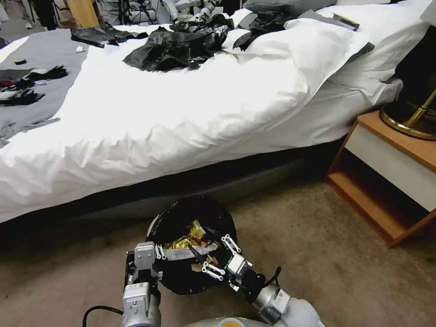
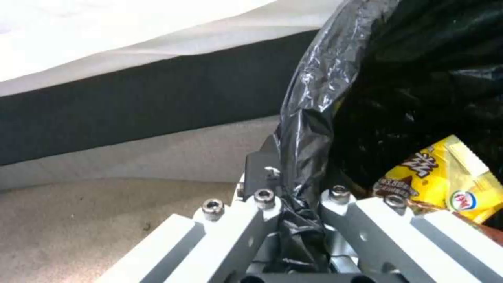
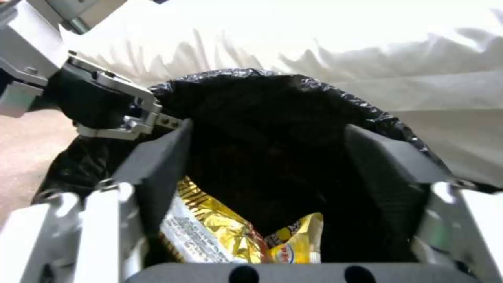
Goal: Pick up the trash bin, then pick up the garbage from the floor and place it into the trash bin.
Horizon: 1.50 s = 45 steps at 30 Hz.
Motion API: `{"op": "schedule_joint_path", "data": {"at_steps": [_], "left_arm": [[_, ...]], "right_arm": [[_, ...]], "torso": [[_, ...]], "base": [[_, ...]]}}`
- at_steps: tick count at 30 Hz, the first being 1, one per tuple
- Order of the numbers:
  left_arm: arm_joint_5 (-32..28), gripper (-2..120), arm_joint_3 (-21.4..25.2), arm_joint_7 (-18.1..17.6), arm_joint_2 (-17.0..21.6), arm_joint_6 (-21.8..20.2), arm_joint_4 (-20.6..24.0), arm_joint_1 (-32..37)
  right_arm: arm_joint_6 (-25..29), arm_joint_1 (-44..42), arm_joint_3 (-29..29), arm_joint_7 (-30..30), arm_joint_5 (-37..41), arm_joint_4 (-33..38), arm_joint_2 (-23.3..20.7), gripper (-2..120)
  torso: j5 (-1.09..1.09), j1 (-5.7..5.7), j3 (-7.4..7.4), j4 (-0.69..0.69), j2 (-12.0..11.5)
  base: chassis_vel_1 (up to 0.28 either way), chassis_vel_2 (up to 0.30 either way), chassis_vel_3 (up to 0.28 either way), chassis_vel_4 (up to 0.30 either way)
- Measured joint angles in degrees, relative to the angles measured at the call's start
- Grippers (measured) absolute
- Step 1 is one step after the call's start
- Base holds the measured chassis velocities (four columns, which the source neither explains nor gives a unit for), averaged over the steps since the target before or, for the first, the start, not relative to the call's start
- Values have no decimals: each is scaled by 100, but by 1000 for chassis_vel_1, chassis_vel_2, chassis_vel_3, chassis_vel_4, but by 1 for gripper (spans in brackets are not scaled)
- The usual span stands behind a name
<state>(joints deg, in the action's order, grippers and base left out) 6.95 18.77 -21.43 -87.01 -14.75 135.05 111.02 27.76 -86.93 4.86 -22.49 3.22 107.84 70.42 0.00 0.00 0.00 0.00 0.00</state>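
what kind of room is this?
Most likely a bedroom, perhaps a hotel room. A bed with a white duvet and pillows fills the background, a wooden nightstand carrying a brass lamp base stands beside it, and the floor is beige carpet.

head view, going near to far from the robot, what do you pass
left gripper and right gripper → trash bin → floor → bed → black bags
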Motion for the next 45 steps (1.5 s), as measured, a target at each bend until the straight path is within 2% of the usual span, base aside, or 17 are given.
{"op": "schedule_joint_path", "data": {"at_steps": [2,5,9,11,14,17,20,25,28,33,45], "left_arm": [[2,0,4,0,5,-1,0,5],[3,0,26,-2,14,-2,-2,7],[6,0,30,-3,19,-2,-3,18],[8,0,42,-3,25,-5,-3,20],[8,0,54,-3,30,-5,-3,21],[-3,0,77,-5,31,-5,-15,21],[-26,0,97,-9,25,-4,-25,14],[-137,0,179,-25,27,0,-29,-11],[-247,0,254,-32,59,-8,22,-29],[-320,0,267,-50,73,-13,39,-20],[-342,0,228,-106,66,-30,89,10]], "right_arm": [[22,-50,37,-1,-3,94,-17,91],[35,-99,86,-1,-2,245,-32,97],[44,-143,179,53,15,548,-50,100],[40,-207,306,266,119,1107,-43,100],[17,-241,372,405,166,1382,-16,100],[-64,-355,628,869,229,2003,172,100],[-102,-481,747,1161,117,2144,267,100],[-2,-924,1049,1462,-31,2101,466,100],[198,-1151,1199,1599,-103,1769,590,100],[296,-1172,1271,1697,-119,1431,655,100],[294,-1071,1302,1934,-121,1254,665,100]], "torso": [[0,0,0,0,0],[0,0,0,0,0],[0,0,0,0,0],[0,0,0,0,0],[0,0,0,0,0],[0,0,0,0,0],[0,0,0,0,0],[-1,0,0,0,0],[0,0,0,0,0],[0,0,0,0,0],[0,0,0,0,0]], "base": [[0,0,0,0],[0,0,0,0],[0,0,0,0],[0,0,0,0],[0,0,0,0],[0,0,0,0],[0,0,0,0],[0,0,0,0],[0,0,0,0],[0,0,0,0],[0,0,0,0]]}}
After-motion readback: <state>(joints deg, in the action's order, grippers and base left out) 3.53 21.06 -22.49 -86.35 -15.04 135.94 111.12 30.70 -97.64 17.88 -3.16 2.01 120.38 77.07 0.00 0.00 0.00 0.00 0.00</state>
